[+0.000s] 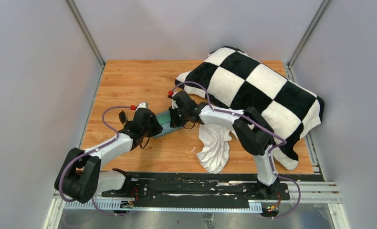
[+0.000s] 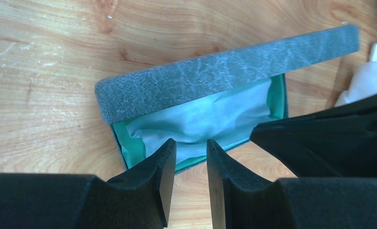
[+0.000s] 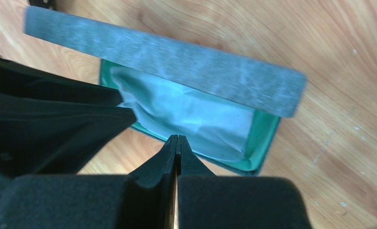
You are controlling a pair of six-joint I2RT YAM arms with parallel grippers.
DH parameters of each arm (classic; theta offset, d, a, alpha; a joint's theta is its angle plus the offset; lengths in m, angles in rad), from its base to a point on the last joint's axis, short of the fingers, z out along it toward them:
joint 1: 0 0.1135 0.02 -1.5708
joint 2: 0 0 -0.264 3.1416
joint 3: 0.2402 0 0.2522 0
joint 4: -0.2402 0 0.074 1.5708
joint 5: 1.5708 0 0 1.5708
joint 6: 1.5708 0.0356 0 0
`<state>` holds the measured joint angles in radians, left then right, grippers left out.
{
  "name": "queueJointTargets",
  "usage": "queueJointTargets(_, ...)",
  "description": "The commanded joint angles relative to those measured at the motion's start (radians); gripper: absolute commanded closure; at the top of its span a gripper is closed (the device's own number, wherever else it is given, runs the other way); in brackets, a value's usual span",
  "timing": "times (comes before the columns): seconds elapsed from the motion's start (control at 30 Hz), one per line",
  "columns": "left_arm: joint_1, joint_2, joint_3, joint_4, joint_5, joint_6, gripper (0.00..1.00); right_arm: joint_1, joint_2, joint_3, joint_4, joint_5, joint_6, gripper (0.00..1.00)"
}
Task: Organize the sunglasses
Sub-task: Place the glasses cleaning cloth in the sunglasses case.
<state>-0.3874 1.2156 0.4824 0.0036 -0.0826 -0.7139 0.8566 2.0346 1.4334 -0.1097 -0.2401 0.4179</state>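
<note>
**Sunglasses case part-open, cloth laid inside, both grippers at its near rim**

The grey-blue hard case [image 2: 225, 71] lies on the wooden table [image 2: 43, 95] with its lid raised at a slant. The tray below shows a mint-green lining [image 2: 130, 145], smooth and slightly glossy. A thin, pale-blue cloth [image 2: 210, 117] is rumpled into soft folds across it. The lid is a long slab with rounded corners and a mottled, leather-like grain.

The sunglasses are visible on the table, behind the left gripper. They lie outside the case, to its left.

The left gripper [image 2: 189, 148] hovers at the case's near wall, fingers parted, with nothing between them. The right gripper [image 3: 177, 140] is at the opposite end, clenched tip to tip on nothing.

Once the glasses are packed, the task is nearly done and only the lid remains to be pressed down. A checkered plush blanket [image 1: 258, 86] and a crumpled white fabric [image 1: 215, 143] lie to the right.
</note>
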Motion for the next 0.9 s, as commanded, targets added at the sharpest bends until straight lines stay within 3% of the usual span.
queueJointTargets(0.0,0.008,0.034,-0.025,0.047,-0.046,0.002,0.66,0.038,0.029,0.043,-0.017,-0.019,0.000,1.00)
queueJointTargets(0.6,0.016,0.061,-0.018,0.053,-0.016,0.025,0.66,0.043,0.044,-0.035,-0.001,-0.045,0.006,1.00)
queueJointTargets(0.87,0.016,-0.054,0.026,-0.030,0.047,0.012,0.66,0.042,-0.003,0.020,-0.025,-0.014,-0.018,1.00)
